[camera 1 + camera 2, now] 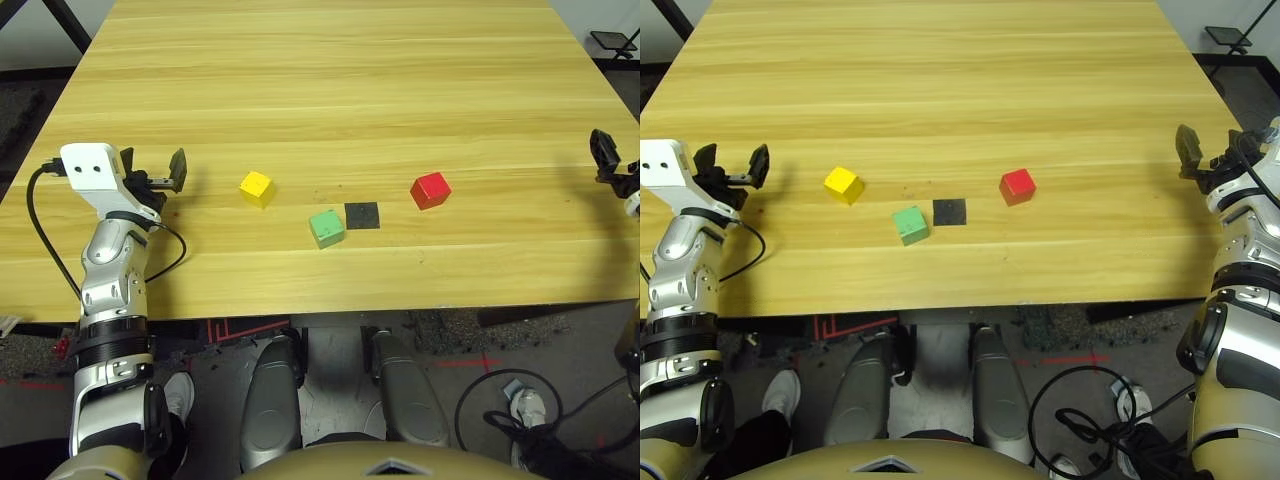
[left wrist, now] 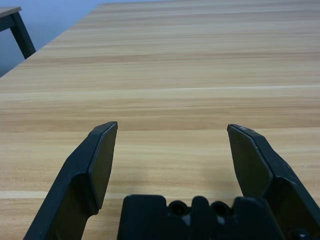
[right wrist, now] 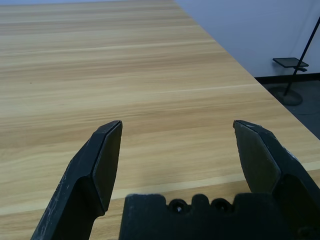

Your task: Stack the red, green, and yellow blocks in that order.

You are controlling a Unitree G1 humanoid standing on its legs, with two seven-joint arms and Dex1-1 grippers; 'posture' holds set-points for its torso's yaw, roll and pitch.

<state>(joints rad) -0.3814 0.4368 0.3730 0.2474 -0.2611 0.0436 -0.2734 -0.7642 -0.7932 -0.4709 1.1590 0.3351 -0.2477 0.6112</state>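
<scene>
Wooden worktop across most of the frame, bare apart from a small cluster just below centre. Left gripper at left edge of frame, over the worktop's near left side, jaws wide apart, nothing between them, well apart from every block. Right gripper at right edge of frame, near the worktop's right rim, jaws likewise spread, empty. Probably a parked start pose, leaving the middle unobstructed. Blocks all single and unstacked, likely scattered as the starting layout: red block right of centre, yellow block left of centre, green block between them and lower. Flat black square patch just beside green.
</scene>
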